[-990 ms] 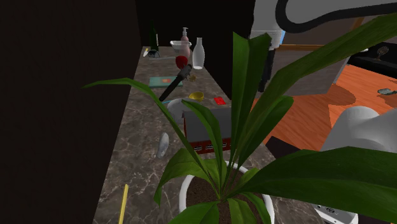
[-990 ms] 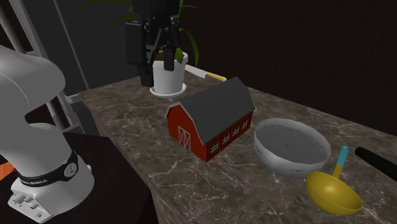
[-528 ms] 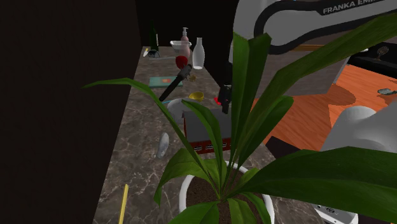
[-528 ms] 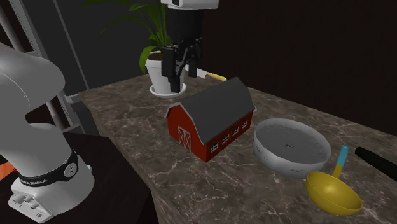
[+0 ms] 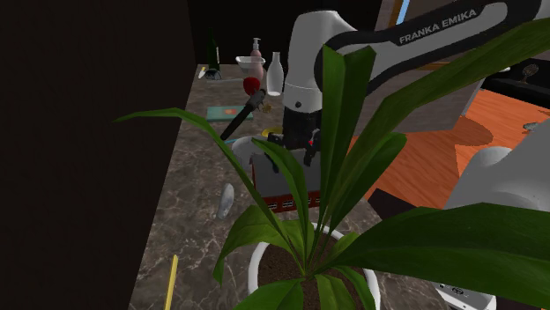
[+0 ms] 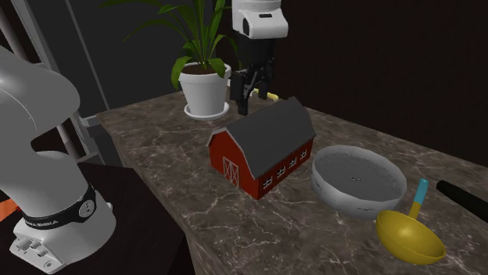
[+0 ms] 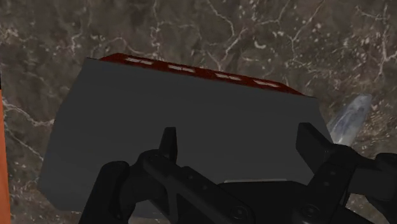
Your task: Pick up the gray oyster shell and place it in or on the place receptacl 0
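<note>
The gray oyster shell (image 5: 226,201) lies flat on the marble counter (image 5: 189,189), between the red barn (image 5: 280,189) and the dark wall. In the wrist view the shell (image 7: 353,118) peeks out just past the barn's gray roof (image 7: 191,127). My gripper (image 6: 249,87) hangs open just above the barn's roof (image 6: 274,129), at its end nearest the plant, and holds nothing. Its fingers (image 7: 170,143) stand well apart over the roof. A gray round bowl (image 6: 358,181) sits on the barn's other side.
A potted plant (image 6: 202,90) stands at the counter's end, its leaves (image 5: 353,167) crossing the shoulder view. A yellow ladle (image 6: 408,234) lies beside the bowl. A yellow stick (image 5: 170,282) lies near the pot. Bottles (image 5: 275,75) crowd the far end.
The arm has swung from the robot's side of the counter across to over the barn's roof and come lower. The fingers have stayed open. The shell has not moved.
</note>
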You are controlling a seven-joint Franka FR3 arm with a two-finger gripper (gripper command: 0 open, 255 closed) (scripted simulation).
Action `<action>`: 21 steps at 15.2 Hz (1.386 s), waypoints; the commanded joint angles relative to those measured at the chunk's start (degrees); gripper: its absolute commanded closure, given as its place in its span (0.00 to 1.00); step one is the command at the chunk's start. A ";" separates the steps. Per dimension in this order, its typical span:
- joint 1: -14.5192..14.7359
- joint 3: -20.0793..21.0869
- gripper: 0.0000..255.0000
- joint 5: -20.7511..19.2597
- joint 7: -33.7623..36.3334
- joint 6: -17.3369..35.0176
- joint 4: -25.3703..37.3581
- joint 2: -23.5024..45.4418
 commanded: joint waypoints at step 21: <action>3.60 5.01 0.00 -19.13 35.07 22.09 22.10 37.80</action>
